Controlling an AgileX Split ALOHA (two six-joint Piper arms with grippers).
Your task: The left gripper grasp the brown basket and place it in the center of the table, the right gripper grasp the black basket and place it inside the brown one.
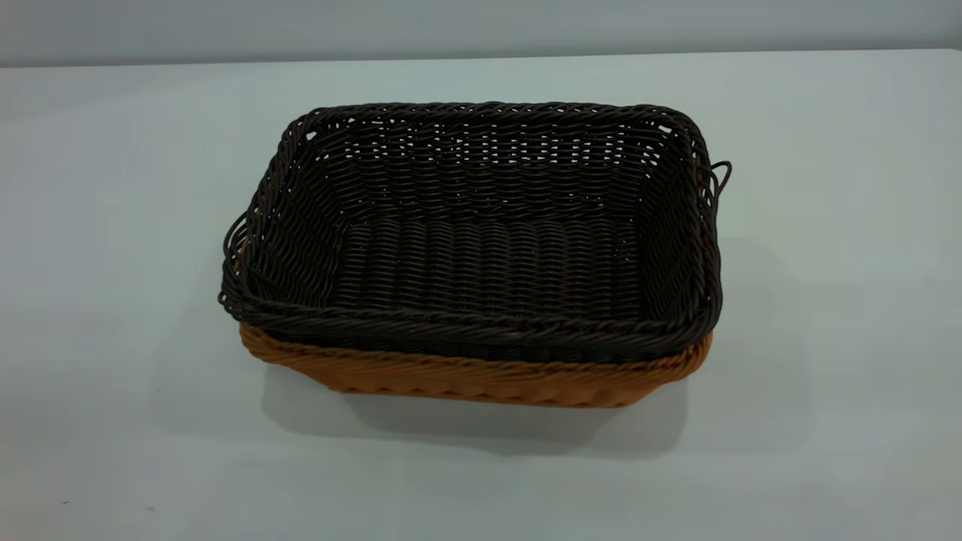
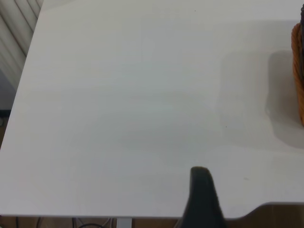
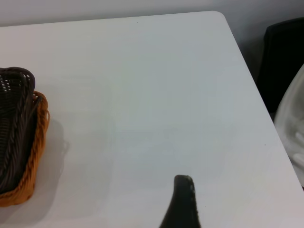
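Note:
The black basket [image 1: 481,233] sits nested inside the brown basket [image 1: 481,379] in the middle of the table [image 1: 113,300]; only the brown rim and lower wall show beneath it. In the left wrist view a small black part of my left gripper [image 2: 202,199] hangs above bare table near its edge, well away from the brown basket's end [image 2: 298,71]. In the right wrist view a black part of my right gripper [image 3: 183,204] is above bare table, apart from the black basket [image 3: 14,128] and the brown basket [image 3: 35,142]. Neither gripper shows in the exterior view.
The table's edge and a rounded corner [image 3: 216,14] lie near the right gripper, with a dark object [image 3: 285,61] beyond it. A ribbed wall [image 2: 12,42] stands past the table's edge on the left arm's side.

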